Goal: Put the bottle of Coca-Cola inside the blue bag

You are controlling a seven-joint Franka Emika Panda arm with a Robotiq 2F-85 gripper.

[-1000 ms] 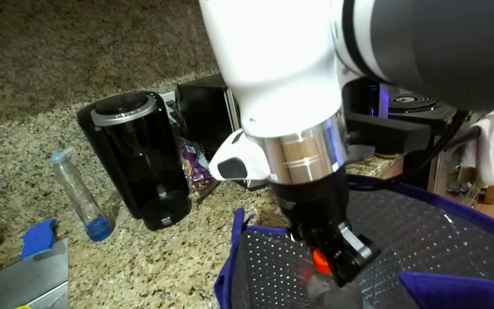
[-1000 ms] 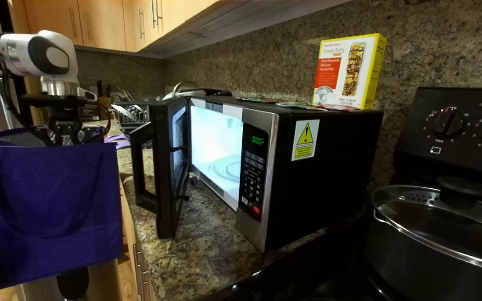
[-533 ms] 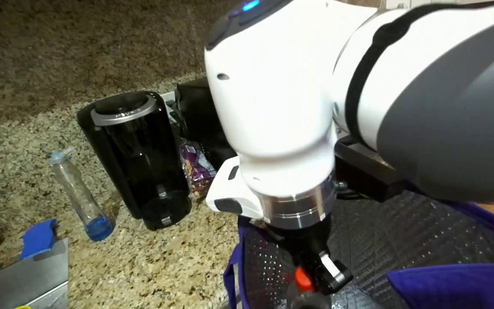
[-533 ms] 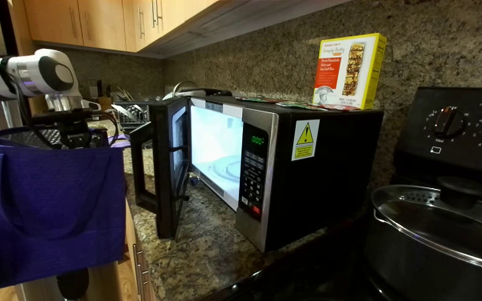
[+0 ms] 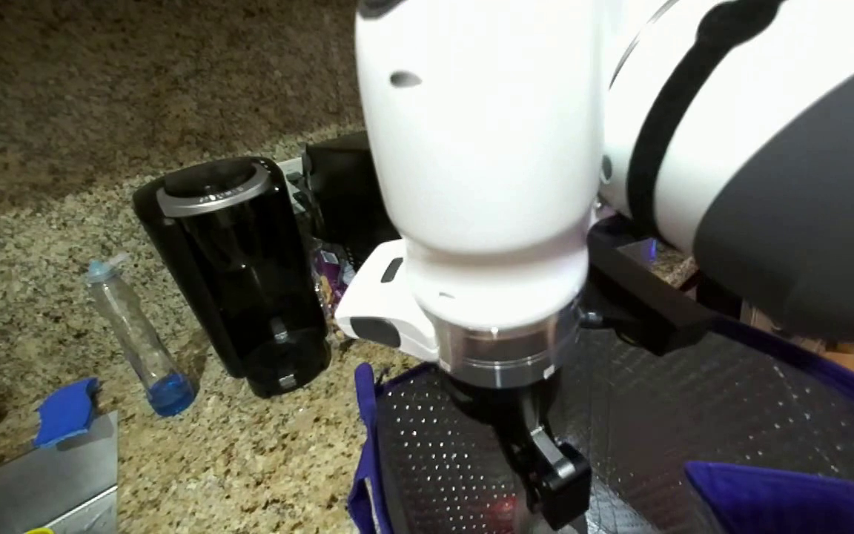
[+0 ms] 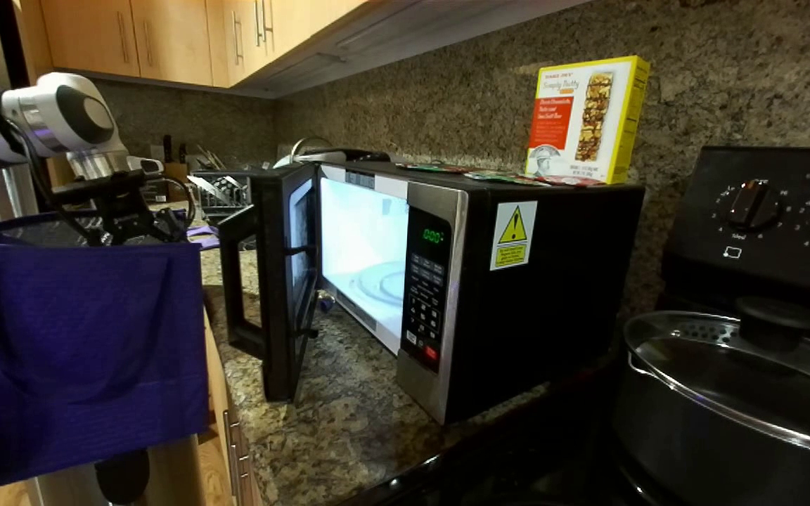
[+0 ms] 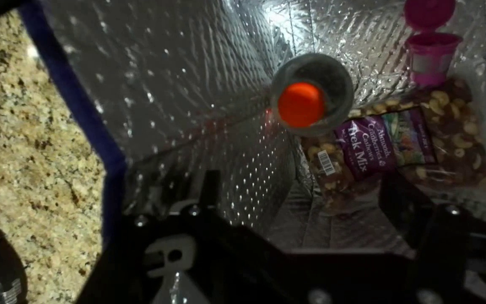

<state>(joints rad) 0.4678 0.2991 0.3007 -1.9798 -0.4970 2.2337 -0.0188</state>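
The jaws are spread wide with nothing between them, at the mouth of the bag (image 6: 81,351). Past their tips, in line with the gap, is the bottle (image 7: 311,94), inside the bag with its red cap up and apart from the jaws. It seems to stand on its base, but I can't tell if it leans. The jaws are likely wide so they can back off and not knock the cap; the job looks done, but for lifting them out. By the bottle lies a nut pack (image 7: 399,147), and a bit farther from the jaws is a pink cup (image 7: 432,50); I think they are set low so the shiny walls keep them in. Over the bag's blue edge is the kitchen counter (image 5: 286,460), speckled stone, where a black coffee maker (image 5: 234,282) and a clear tube (image 5: 134,334) stand away from the jaws, out of their way. Farthest off, in an exterior view, a microwave (image 6: 538,295) has its door open and its light on, with a snack box (image 6: 584,119) on top and a lidded pot (image 6: 735,422) near it.
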